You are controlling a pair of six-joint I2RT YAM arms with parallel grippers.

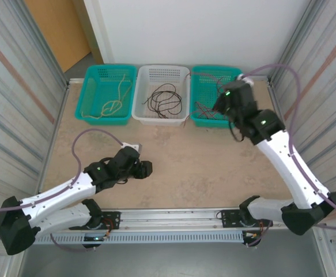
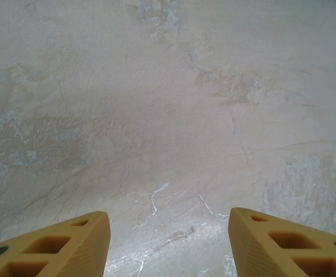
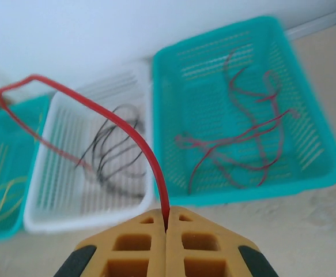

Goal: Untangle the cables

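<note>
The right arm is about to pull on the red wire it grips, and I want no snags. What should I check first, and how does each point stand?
1. Right tool shut on the red cable: ok.
2. Red cable free of the black cables in the white basket: cannot tell; it arcs over them.
3. Left tool open, holding nothing, over bare table: ok.
4. Other red cables lying inside the right teal basket: ok.
</note>
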